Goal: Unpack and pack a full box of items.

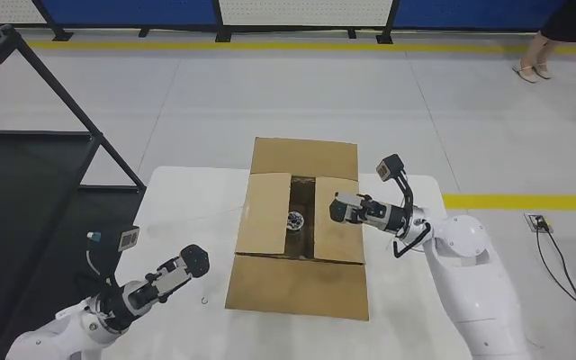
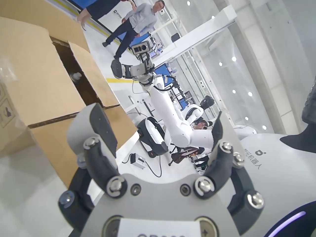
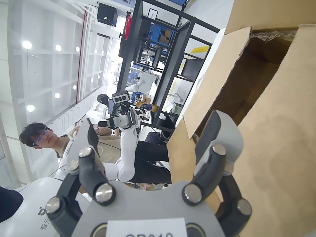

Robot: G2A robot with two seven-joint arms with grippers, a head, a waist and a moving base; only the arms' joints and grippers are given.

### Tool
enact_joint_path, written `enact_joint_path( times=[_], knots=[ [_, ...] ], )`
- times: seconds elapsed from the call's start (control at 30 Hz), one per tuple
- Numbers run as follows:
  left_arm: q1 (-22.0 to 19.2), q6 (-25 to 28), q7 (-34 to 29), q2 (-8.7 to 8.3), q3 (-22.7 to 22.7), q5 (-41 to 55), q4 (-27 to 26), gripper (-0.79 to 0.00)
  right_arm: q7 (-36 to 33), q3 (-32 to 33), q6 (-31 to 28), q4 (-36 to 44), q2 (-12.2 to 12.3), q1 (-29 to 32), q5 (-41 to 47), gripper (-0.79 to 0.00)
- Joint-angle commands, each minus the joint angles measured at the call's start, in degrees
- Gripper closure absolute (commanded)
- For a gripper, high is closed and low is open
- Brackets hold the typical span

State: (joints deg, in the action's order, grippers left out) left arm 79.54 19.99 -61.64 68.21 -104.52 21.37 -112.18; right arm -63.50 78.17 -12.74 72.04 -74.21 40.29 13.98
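A cardboard box (image 1: 297, 279) stands in the middle of the white table (image 1: 189, 207), its inner flaps parted over a narrow gap. Down in that gap lies a small white and dark item (image 1: 295, 219), also seen from the left wrist (image 2: 76, 75). My right gripper (image 1: 338, 209) hovers open over the box's right inner flap, one finger (image 3: 214, 129) close to the flap's edge and the box (image 3: 271, 124) beside it. My left gripper (image 1: 194, 260) is open and holds nothing, high over the table to the left of the box (image 2: 37, 75).
A black metal frame (image 1: 54, 135) stands off the table's left side. On the floor to the right lie a socket and cable (image 1: 538, 222). Bare table surface runs left of the box.
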Motion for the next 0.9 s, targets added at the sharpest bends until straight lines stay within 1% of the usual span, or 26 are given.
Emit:
enact_joint_path(
  times=[0.0,0.1,0.2,0.23,0.3,0.4,0.43,0.5,0.53,0.6,0.87],
  knots=[
    [0.14,-1.54,0.36,-0.07,0.82,0.63,-0.5,-0.785,3.72,-0.31,-0.24,-2.83,-0.29,-1.28,2.33,-0.785],
    [-0.23,-3.66,-0.87,-0.38,1.01,2.69,0.19,-0.785,6.98,0.14,-3.81,-8.2,-0.42,-4.12,3.51,-0.785],
    [-0.18,-5.8,-3.53,-0.84,0.04,4.31,1.81,-0.785,11.66,-0.32,-6.72,-13.8,-0.66,-7.76,2.02,-0.785],
    [-0.08,-6.21,-4.35,-0.98,-0.54,5.37,2.46,-0.785,14.16,-0.49,-7.49,-16.11,-0.7,-9.19,0.31,-0.785],
    [0.21,-7.52,-7.11,-1.33,-1.6,7.54,3.97,-0.785,20.02,-2.05,-8.63,-20.05,-0.89,-12.14,-5.9,-0.785],
    [0.58,-8.8,-10.97,-1.83,-3.55,10.89,6.16,-0.785,25.96,-4.51,-9.51,-25.95,-1.7,-15.82,-9.15,-0.785],
    [0.54,-9.3,-12.5,-2.02,-4.15,11.88,6.91,-0.785,28.5,-5.07,-9.72,-28.0,-2.0,-16.96,-9.86,-0.785],
    [0.5,-9.81,-15.69,-2.46,-5.21,12.28,7.99,-0.785,39.98,-7.48,-7.97,-31.77,-2.38,-19.15,-19.43,-0.785],
    [0.59,-9.66,-16.76,-2.64,-5.66,12.09,8.47,-0.785,41.12,-8.62,-8.39,-32.51,-3.09,-19.23,-18.36,-0.785],
    [1.0,-9.77,-17.85,-2.95,-6.12,11.29,9.01,-0.785,40.22,-9.41,-8.59,-35.23,-4.01,-20.06,-14.69,-0.785],
    [1.29,-9.72,-18.04,-3.12,-6.34,10.45,9.12,-0.785,40.22,-9.41,-8.59,-35.23,-4.01,-20.06,-14.69,-0.785]
  ],
)
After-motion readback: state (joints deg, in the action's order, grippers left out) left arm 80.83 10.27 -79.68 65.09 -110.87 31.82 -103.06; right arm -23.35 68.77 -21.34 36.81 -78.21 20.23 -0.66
